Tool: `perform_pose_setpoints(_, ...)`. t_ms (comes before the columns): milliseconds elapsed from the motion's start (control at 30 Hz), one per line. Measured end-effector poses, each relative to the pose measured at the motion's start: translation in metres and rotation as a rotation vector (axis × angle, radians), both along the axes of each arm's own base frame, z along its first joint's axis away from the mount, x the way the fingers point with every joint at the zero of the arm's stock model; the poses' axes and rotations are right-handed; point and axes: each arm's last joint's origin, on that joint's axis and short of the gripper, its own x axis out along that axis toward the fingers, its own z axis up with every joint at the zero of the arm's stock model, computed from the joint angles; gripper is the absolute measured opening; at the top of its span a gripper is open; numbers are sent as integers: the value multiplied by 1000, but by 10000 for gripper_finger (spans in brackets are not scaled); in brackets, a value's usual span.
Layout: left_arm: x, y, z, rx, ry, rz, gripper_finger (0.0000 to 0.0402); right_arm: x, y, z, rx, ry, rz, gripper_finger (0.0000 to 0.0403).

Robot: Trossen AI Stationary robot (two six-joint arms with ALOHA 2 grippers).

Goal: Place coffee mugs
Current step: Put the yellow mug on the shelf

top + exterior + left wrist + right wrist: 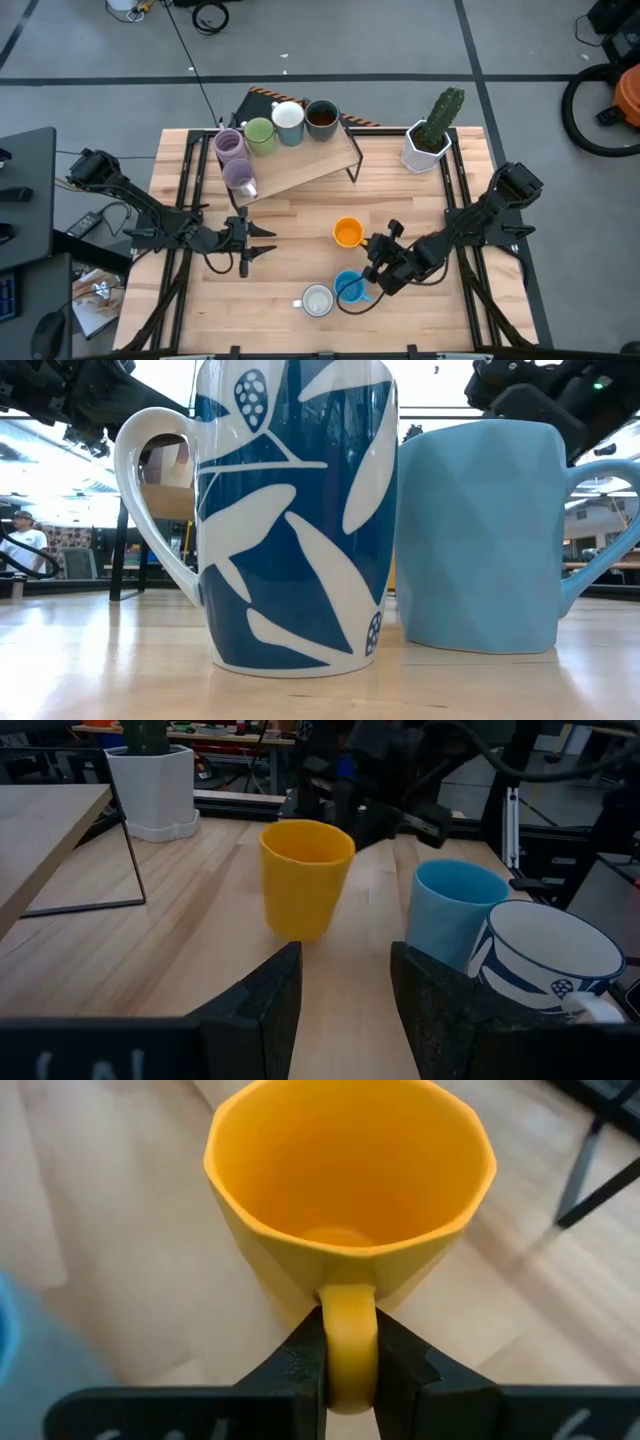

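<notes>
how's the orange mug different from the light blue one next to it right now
The orange mug is yellow-orange with its handle pinched in the right claw; the light blue mug is pale blue and nothing grips it. The orange mug is held apart above bare wood, while the light blue mug sits close beside the blue-and-white leaf mug. Both are upright and empty, short of the raised shelf.

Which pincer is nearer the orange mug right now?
Right. The right pincer is shut on the handle of the orange mug. The left pincer is open and empty, apart from the mug, farther toward the table's left side.
</notes>
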Motion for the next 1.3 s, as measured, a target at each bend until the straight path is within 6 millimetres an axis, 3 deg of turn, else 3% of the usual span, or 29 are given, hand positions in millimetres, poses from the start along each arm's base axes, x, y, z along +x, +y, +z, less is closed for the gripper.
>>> perform_pose_setpoints(200, 0, 0, 0, 0, 0, 0, 160, 0, -9, 16, -35, -29, 2, 56)
perform_pose_setpoints(367, 0, 0, 0, 1, 0, -1, 160, 0, -26, 41, -87, -85, -14, 56)
perform_pose_setpoints(600, 0, 0, 0, 2, 0, -1, 160, 0, -57, 88, -130, -220, -21, 56)
perform_pose_setpoints(767, 0, 0, 0, 2, 0, -1, 160, 6, -91, 110, -152, -285, -56, 56)
perform_pose_setpoints(1033, 0, 0, 0, 0, 0, 0, 160, 15, -145, 115, -82, -300, -75, 58)
perform_pose_setpoints(1300, 0, 0, 0, 1, -1, -1, 160, 17, -170, 112, -64, -283, -97, 58)
